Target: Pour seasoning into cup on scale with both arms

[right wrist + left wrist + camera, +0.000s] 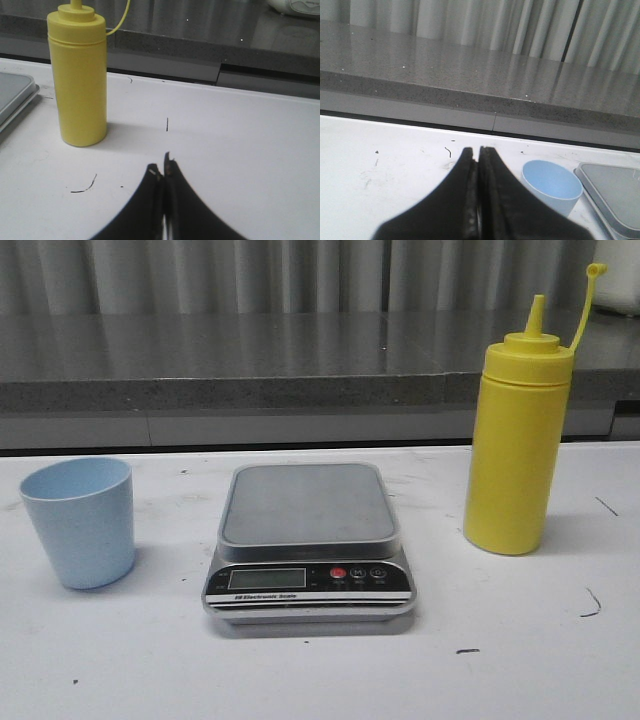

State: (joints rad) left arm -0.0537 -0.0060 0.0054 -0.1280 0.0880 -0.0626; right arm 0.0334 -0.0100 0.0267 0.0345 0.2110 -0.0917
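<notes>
The pale blue cup [80, 522] stands upright and empty on the white table, left of the scale [308, 540], not on it. The scale's grey platform is bare. The yellow seasoning bottle [517, 440] stands upright to the right of the scale, its cap hanging open on the strap. Neither arm shows in the front view. In the left wrist view my left gripper [477, 150] is shut and empty, with the cup [551, 184] and the scale's corner [612, 192] beside it. In the right wrist view my right gripper [162, 165] is shut and empty, with the bottle [80, 80] to its left.
A grey speckled ledge [250, 365] runs along the back of the white table [320, 670], with grey curtains behind it. A few small dark marks [590, 605] lie on the table surface. A white object [295, 6] sits on the ledge at far right.
</notes>
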